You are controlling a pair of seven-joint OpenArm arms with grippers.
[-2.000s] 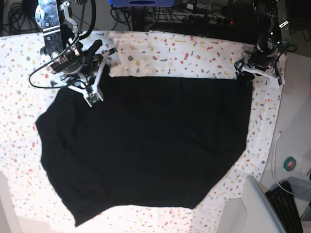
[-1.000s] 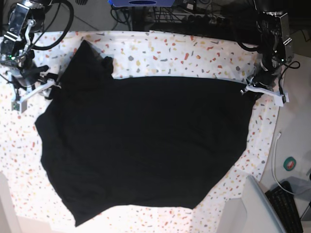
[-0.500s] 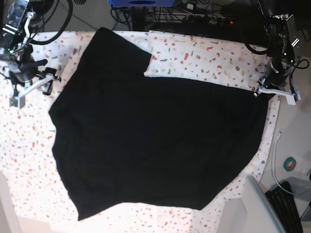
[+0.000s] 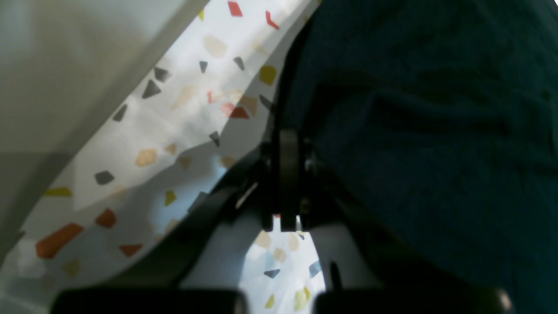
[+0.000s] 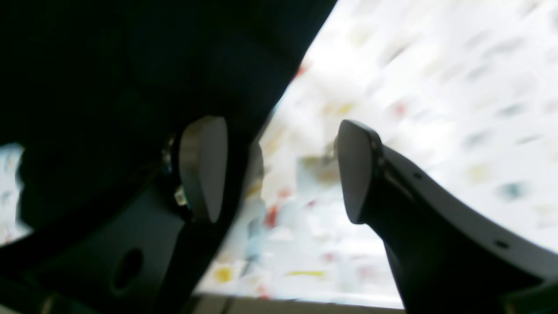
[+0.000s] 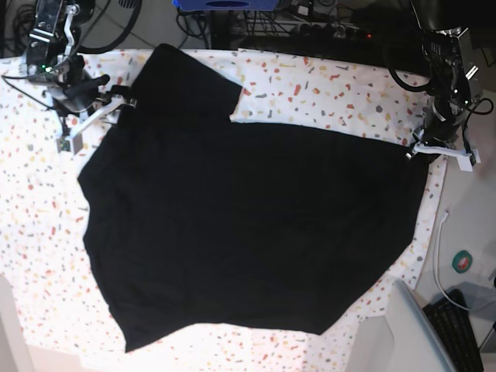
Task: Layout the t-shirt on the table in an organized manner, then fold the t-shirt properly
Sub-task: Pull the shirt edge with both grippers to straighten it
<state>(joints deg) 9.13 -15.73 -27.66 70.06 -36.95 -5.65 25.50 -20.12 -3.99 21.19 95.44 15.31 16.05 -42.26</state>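
The black t-shirt [image 6: 248,225] lies spread flat on the flecked white table [image 6: 31,201], one short sleeve pointing to the far side. No print or neck label shows. My left gripper [image 6: 425,149] is at the shirt's far right corner. In the left wrist view it [image 4: 287,174] is shut, with the shirt's edge [image 4: 436,131] at its fingers and the table [image 4: 183,113] beside. My right gripper [image 6: 97,116] is open just left of the shirt's far left edge. In the right wrist view it [image 5: 279,174] is open and empty, with black fabric [image 5: 130,65] against one finger.
The table's right edge [image 6: 449,194] runs just beyond my left gripper. Off the table at right lie a white cable [image 6: 440,263], a tape roll [image 6: 463,262], a keyboard [image 6: 465,333] and a grey panel [image 6: 399,333]. Cables and a blue object [image 6: 225,4] are at the back.
My right gripper has moved right and toward the far side, up to the shirt's left edge, and has opened. Earlier the shirt was dragged to the right and its sleeve unfolded. The left gripper also moved, and closed.
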